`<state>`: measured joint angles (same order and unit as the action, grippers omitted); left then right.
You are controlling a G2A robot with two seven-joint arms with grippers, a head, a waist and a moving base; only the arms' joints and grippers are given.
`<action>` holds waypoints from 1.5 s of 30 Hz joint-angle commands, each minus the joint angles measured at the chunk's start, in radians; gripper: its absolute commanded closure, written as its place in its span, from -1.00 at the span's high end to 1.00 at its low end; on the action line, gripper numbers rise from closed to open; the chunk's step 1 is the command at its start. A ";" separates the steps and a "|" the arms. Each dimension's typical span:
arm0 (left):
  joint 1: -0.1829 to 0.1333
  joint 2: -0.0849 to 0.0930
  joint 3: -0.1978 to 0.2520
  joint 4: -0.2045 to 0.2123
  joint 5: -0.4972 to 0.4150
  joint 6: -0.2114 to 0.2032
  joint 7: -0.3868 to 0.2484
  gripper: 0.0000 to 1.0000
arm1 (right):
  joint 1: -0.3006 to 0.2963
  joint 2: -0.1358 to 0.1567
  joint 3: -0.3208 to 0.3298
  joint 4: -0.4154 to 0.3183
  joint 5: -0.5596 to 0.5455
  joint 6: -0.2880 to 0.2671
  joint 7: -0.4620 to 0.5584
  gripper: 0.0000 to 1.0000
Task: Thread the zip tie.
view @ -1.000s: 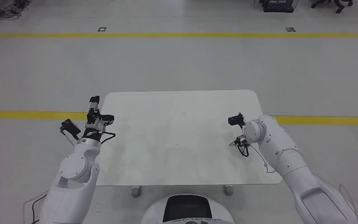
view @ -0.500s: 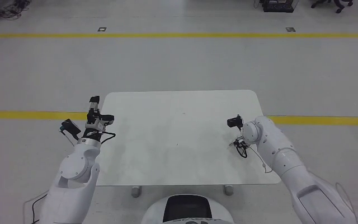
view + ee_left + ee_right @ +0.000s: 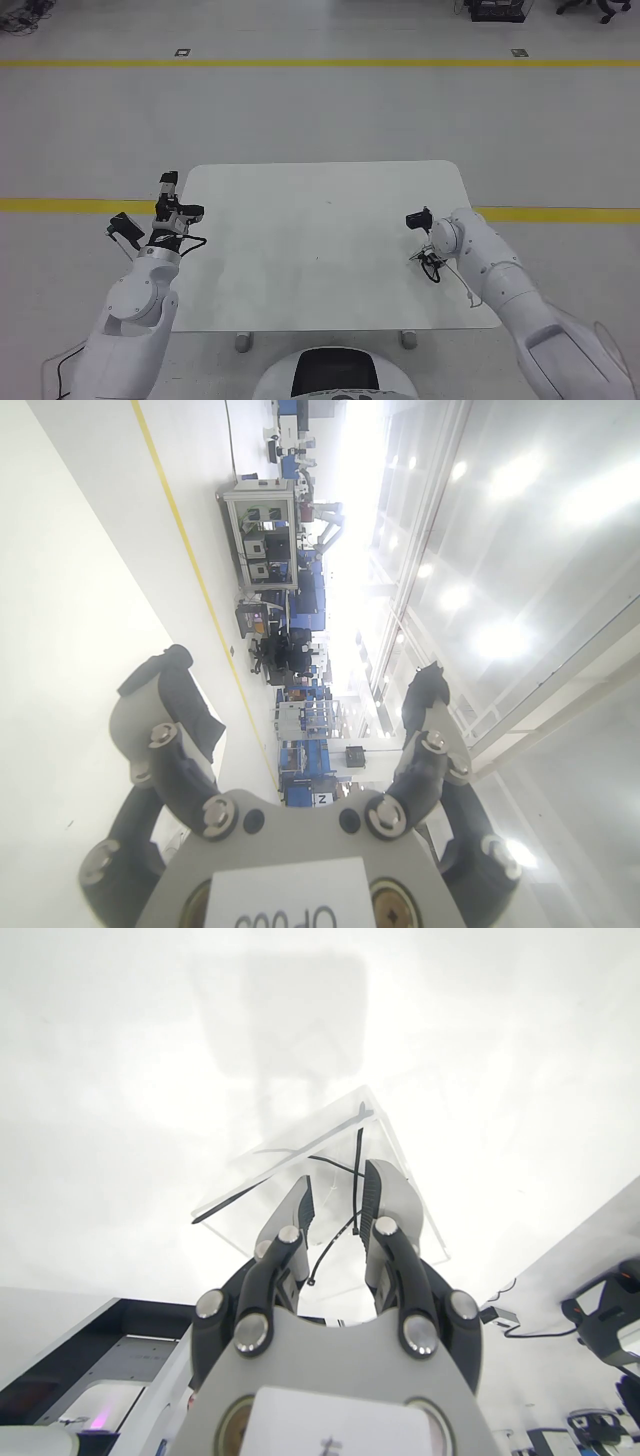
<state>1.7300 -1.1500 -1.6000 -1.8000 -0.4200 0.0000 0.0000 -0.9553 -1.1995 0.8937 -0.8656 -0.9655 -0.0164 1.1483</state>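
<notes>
L tool (image 3: 302, 665) is hanging just off the worktop's (image 3: 320, 240) left edge, near its far end. Its fingers (image 3: 165, 700) are spreading wide w/ nothing btwn them. It's pointing away from the robot, along that edge.

R tool (image 3: 339, 1173) is hovering over the worktop's right side, near the right edge, pointing down at the surface. Its two fingers are standing apart w/ a clear gap, not pinching anything that can be made out.

Directly under the R tool a clear tray (image 3: 395, 1148) is sitting on the worktop, holding several black zip ties. One zip tie (image 3: 358, 1153) is lying lengthwise in the gap btwn the fingers, running close alongside one inner pad (image 3: 372, 1198). Can't tell whether it's touching that pad. A second, curved tie (image 3: 325, 1253) is also lying in the gap, closer to the tool's base. A longer tie (image 3: 225, 1203) is lying along one rim of the tray, diagonal to the tool and clear of both fingers.

In the top view the R tool and its black cable are showing as a small dark tangle beneath the R arm, just inside the worktop's right edge.

A yellow floor line (image 3: 60, 205) is running past the worktop on both sides, approx level w/ its far part. Another yellow line (image 3: 320, 63) is running across the floor well beyond the worktop's far edge.
</notes>
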 commanded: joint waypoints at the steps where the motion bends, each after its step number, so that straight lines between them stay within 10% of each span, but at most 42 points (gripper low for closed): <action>1: 0.000 0.000 0.000 0.000 0.000 0.000 0.000 1.00 | 0.005 -0.004 -0.005 0.010 -0.002 0.003 -0.001 -0.54; 45: 0.000 0.000 0.000 0.000 0.000 0.000 0.000 1.00 | 0.035 -0.031 -0.018 0.068 -0.031 0.015 0.013 -1.00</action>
<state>1.7300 -1.1500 -1.6000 -1.8000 -0.4200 0.0000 0.0000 -0.9210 -1.2312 0.8750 -0.7947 -0.9942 -0.0038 1.1594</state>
